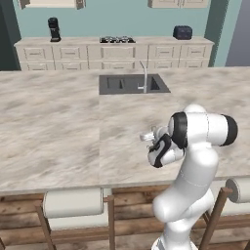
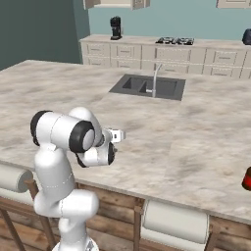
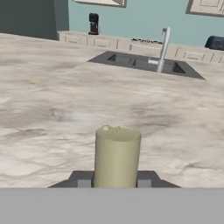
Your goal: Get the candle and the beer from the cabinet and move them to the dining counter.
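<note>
So the bench is that big marbled island, with the sink set into its far side. The arm's tool hovers over the near edge, well short of the sink, clamped on the candle. My worry: it's a tall thin thing. Let go too high or tilted and it'll probably tip and roll toward the stools.

We see a dark coffee machine on the far beige worktop at eleven o'clock, a black cooktop at twelve and a dark toaster at one. Beige drawer fronts run beneath them, against a teal wall
</note>
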